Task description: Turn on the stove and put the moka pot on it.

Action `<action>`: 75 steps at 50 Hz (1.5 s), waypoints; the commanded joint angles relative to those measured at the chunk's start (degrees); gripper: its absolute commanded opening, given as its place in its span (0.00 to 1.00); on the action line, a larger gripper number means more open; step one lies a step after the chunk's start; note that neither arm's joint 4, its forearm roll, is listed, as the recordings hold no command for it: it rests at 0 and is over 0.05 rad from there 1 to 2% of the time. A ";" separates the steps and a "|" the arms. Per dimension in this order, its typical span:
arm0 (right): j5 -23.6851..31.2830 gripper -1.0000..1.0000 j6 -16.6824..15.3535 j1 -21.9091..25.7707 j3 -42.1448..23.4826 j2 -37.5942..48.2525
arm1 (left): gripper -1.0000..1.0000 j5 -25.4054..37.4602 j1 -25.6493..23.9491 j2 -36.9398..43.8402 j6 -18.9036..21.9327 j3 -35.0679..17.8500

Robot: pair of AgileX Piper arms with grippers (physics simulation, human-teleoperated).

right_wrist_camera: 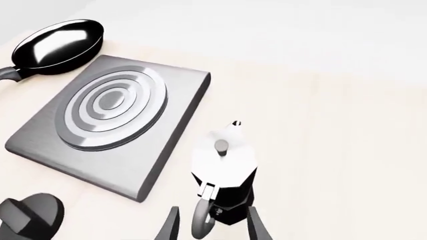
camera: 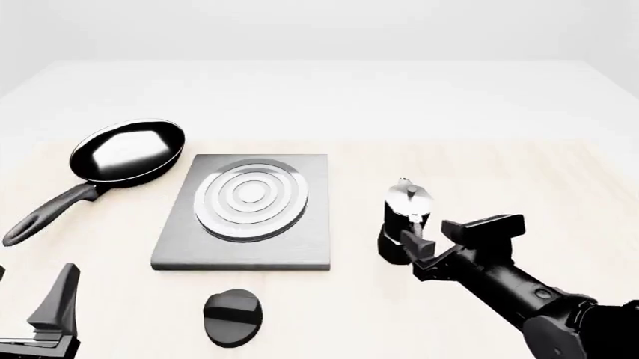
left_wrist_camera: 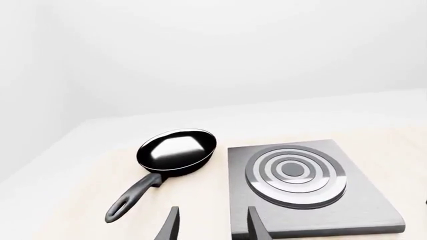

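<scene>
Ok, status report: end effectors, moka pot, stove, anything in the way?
Right end effector open, straddling the moka pot handle. Left end effector open, empty. Stove burner bare, knob untouched. Frying pan off to the stove's left, clear.

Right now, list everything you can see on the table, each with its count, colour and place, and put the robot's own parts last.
stove: one, dark-grey slab with silver ring burner, centre-left of table.
knob: one, black, round, just in front of the stove, apart from it.
frying pan: one, black with long handle, far left, beside the stove.
moka pot: one, black base, silver top, upright, right of the stove.
table: one, pale wood.
left claw: one, black, open, holding nothing, near left corner.
right claw: one, black, open, fingers either side of the moka pot's handle.
</scene>
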 commanded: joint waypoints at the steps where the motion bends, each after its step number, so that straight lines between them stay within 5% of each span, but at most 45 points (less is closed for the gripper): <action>1: -3.21 1.00 0.65 0.40 0.14 4.13 | 1.00 0.01 0.13 0.00 -0.10 0.00; 21: -4.28 1.00 0.99 1.05 0.25 5.45 | 1.00 0.05 0.47 0.00 -0.14 0.00; 22: -4.04 0.00 0.81 0.93 0.38 4.99 | 1.00 0.08 0.49 0.00 -0.16 0.00; 35: 2.34 0.00 -2.63 1.38 -0.09 -3.32 | 1.00 0.03 0.52 0.00 -0.27 0.00; 56: 15.00 0.00 -15.82 4.35 -13.22 -9.98 | 1.00 0.45 0.16 0.00 -0.46 0.00; 75: 12.77 0.00 -17.21 9.47 -26.50 1.38 | 1.00 1.50 -0.40 0.00 -0.64 0.00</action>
